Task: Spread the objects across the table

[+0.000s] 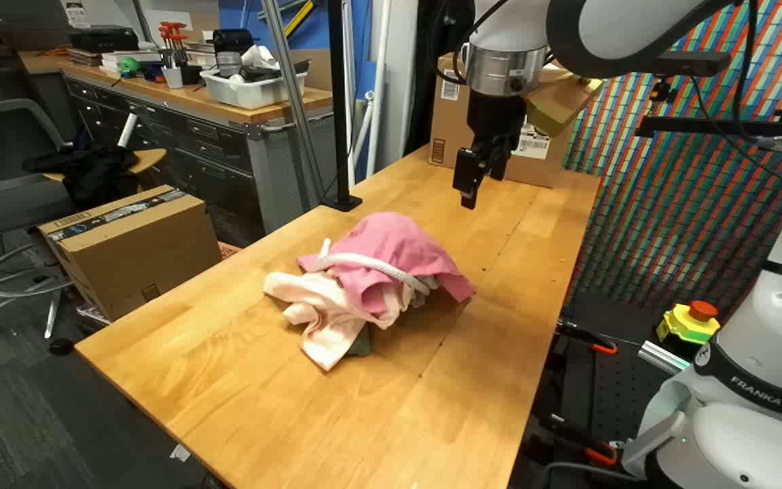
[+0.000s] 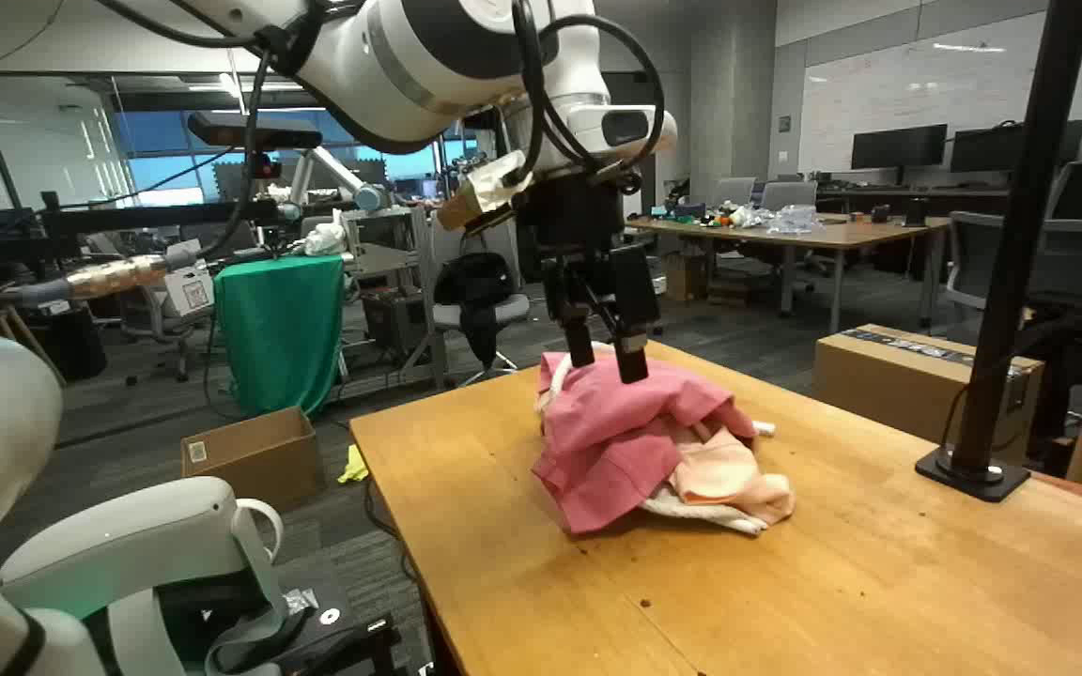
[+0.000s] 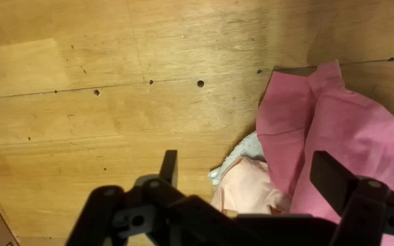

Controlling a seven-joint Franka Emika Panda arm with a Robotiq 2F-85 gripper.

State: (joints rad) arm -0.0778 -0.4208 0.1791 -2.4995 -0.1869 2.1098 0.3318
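A heap of cloths lies on the wooden table [image 1: 228, 360]. A pink cloth [image 1: 398, 244] covers its top; it also shows in an exterior view [image 2: 607, 451] and the wrist view [image 3: 347, 136]. A peach cloth [image 1: 330, 319] sticks out from under it, also in the wrist view [image 3: 248, 188]. A white cord [image 1: 377, 265] runs over the heap. A grey-white fluffy piece [image 3: 248, 147] and a dark green bit [image 1: 362, 345] peek out below. My gripper [image 1: 483, 187] is open and empty above the table, apart from the cloths. In the wrist view its fingers [image 3: 247, 167] are wide apart.
Cardboard boxes [image 1: 445, 122] stand at one end of the table. A black post [image 1: 341, 136] is fixed at the table's edge, also in an exterior view [image 2: 996, 376]. Another cardboard box [image 1: 133, 244] stands beside the table.
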